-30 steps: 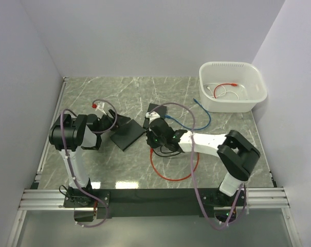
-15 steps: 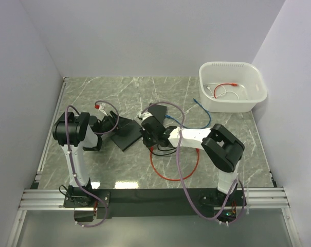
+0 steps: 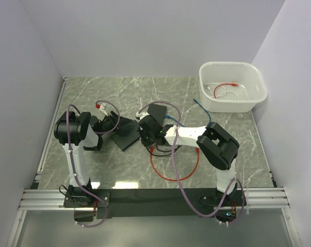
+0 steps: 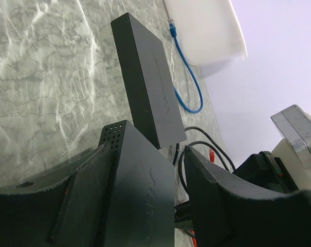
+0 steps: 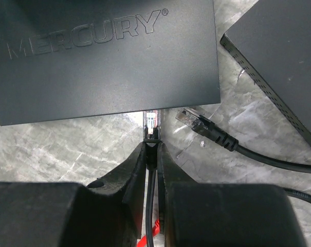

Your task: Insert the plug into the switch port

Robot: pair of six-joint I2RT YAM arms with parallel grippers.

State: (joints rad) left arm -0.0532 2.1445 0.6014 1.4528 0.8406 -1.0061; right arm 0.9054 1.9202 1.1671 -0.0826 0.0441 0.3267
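Observation:
The black Mercury switch (image 3: 125, 134) lies on the table left of centre. In the right wrist view my right gripper (image 5: 152, 146) is shut on the black boot of a clear plug (image 5: 152, 122). The plug's tip sits at the near edge of the switch (image 5: 104, 56); the port itself is hidden. In the top view the right gripper (image 3: 146, 133) is at the switch's right side. My left gripper (image 3: 112, 123) straddles the switch's left end. In the left wrist view its left finger (image 4: 68, 200) lies against the switch (image 4: 140, 200), and a gap shows at the right finger (image 4: 232, 206).
A second black box (image 3: 159, 110) lies just behind the right gripper, also in the right wrist view (image 5: 284, 56). A loose black cable plug (image 5: 196, 122) lies right of the held plug. A red cable loop (image 3: 170, 175), a blue cable (image 3: 204, 116) and a white bin (image 3: 232, 87) lie to the right.
My right gripper has moved left with the plug, up to the switch's right side, and its arm has folded in. The left gripper has stayed at the switch.

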